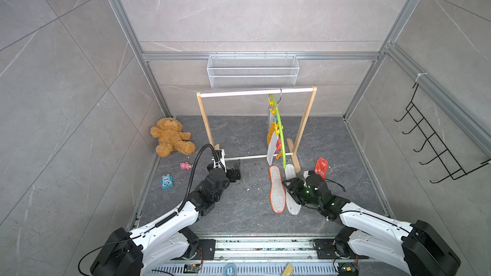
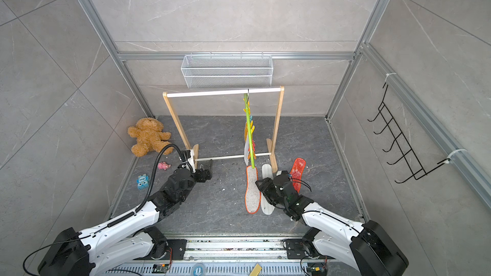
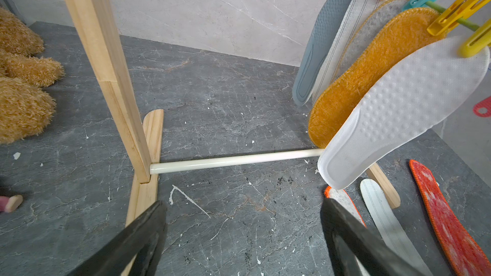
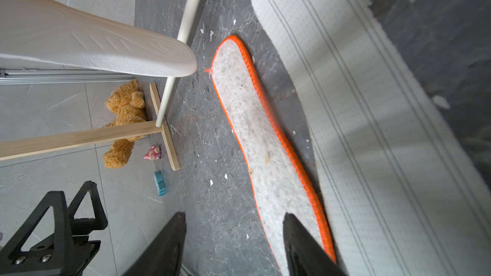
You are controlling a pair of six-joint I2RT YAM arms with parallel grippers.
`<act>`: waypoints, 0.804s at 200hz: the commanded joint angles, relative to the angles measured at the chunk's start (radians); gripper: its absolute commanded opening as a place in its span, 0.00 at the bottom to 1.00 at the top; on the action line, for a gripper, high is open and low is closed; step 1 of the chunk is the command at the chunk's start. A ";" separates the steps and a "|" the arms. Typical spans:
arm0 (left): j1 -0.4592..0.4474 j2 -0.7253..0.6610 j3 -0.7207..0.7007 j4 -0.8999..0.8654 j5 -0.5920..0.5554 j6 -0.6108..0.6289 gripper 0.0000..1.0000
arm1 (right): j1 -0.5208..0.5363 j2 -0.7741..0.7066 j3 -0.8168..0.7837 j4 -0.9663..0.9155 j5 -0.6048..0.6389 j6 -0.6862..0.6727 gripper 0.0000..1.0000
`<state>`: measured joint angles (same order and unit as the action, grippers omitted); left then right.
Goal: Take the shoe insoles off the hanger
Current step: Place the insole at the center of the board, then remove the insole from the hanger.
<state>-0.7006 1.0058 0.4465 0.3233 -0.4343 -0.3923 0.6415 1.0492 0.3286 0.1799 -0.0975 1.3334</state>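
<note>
Three of eight insoles lie flat on the worktop (image 1: 239,208): grey felt insole (image 1: 277,189) with stitched orange rim, pale striped insole (image 4: 358,102), red mesh insole (image 1: 321,167). Five to go, clipped on the green hanger (image 1: 283,155) hooked to the wooden rack (image 1: 205,118): dimpled blue-grey insole (image 3: 318,43), second striped insole (image 3: 345,30), beige felt insole (image 3: 372,27), fuzzy orange insole (image 3: 366,75), pebbled white foam insole (image 3: 406,107). Left gripper (image 3: 243,208): jaws wide, empty. Right gripper (image 4: 234,216): jaws apart over the grey felt insole, holding nothing.

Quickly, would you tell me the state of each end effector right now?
Left end effector: open, empty.
Right end effector: open by the orange-rimmed grey insole, holding nothing.
</note>
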 commanded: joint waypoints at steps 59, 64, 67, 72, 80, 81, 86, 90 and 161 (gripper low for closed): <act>0.000 0.080 0.104 0.079 0.070 0.096 0.92 | -0.052 -0.046 0.199 -0.316 0.053 -0.223 0.64; 0.000 0.091 0.115 0.071 0.065 0.097 0.92 | -0.061 -0.045 0.209 -0.334 0.056 -0.237 0.64; 0.000 0.096 0.121 0.068 0.063 0.096 0.92 | -0.069 -0.045 0.215 -0.343 0.058 -0.247 0.64; 0.001 0.110 0.131 0.062 0.059 0.096 0.92 | -0.080 -0.047 0.224 -0.360 0.060 -0.259 0.64; 0.001 0.132 0.148 0.052 0.060 0.097 0.92 | -0.098 -0.048 0.240 -0.381 0.063 -0.294 0.64; 0.001 0.135 0.150 0.050 0.060 0.096 0.92 | -0.101 -0.048 0.242 -0.385 0.062 -0.297 0.64; 0.003 0.149 0.161 0.044 0.062 0.093 0.92 | -0.114 -0.046 0.251 -0.397 0.059 -0.316 0.65; 0.002 0.160 0.167 0.041 0.063 0.089 0.92 | -0.125 -0.046 0.261 -0.408 0.053 -0.331 0.65; -0.010 0.345 0.106 0.261 0.135 0.015 0.83 | -0.313 -0.078 0.345 -0.505 -0.117 -0.531 0.70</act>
<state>-0.7006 1.2987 0.5819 0.4313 -0.3355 -0.3454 0.3557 1.0080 0.6445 -0.2638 -0.1513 0.9009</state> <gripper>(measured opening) 0.846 0.684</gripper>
